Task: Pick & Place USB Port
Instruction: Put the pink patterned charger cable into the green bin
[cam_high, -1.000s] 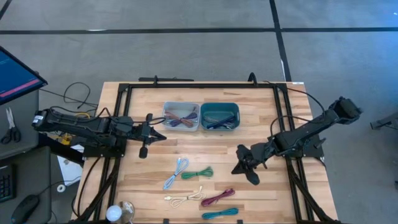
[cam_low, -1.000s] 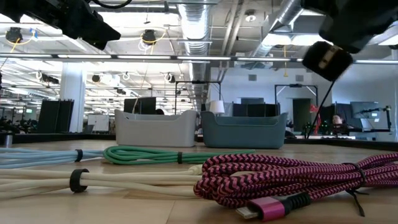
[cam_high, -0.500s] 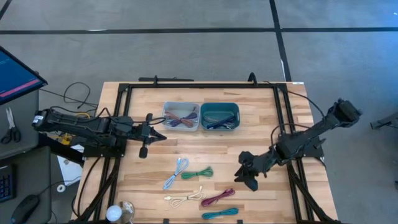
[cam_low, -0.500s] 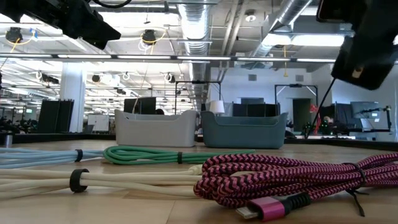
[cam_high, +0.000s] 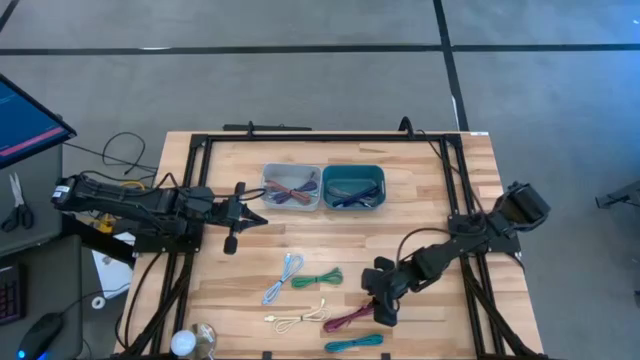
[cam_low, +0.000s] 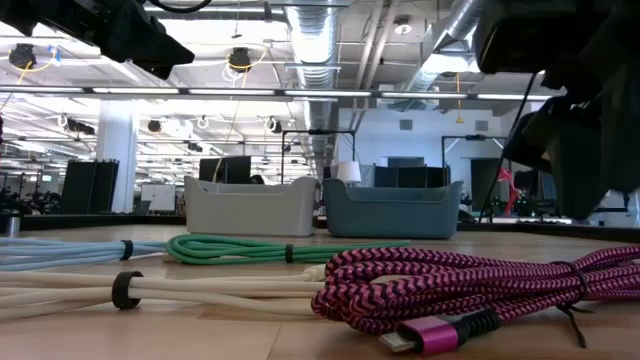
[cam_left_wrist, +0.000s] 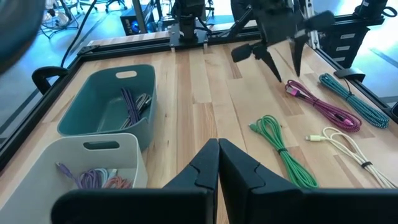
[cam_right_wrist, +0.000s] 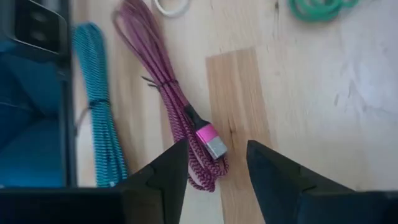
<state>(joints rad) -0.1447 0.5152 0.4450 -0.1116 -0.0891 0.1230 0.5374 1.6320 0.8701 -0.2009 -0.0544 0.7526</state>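
A magenta braided USB cable (cam_high: 350, 318) lies coiled on the wooden table near its front edge, its pink plug (cam_right_wrist: 211, 144) toward the right arm. My right gripper (cam_high: 381, 303) hangs open just above that plug end. In the right wrist view the plug lies between its two fingers (cam_right_wrist: 166, 177), and I see no touch. My left gripper (cam_high: 240, 215) waits shut over the table, left of the bins. A pale grey bin (cam_high: 292, 187) and a teal bin (cam_high: 353, 187) stand side by side at the back, each holding cables.
More bundled cables lie near the front: light blue (cam_high: 283, 275), green (cam_high: 318, 278), cream (cam_high: 298, 318) and teal (cam_high: 355, 342), the teal one right beside the magenta one. A black frame (cam_high: 455, 200) runs round the table. Bare wood (cam_high: 420, 220) lies between the bins and the right arm.
My right gripper has travelled from the table's right-middle toward the near edge and the left, coming down over the magenta cable's plug end. The cables have stayed where they lay.
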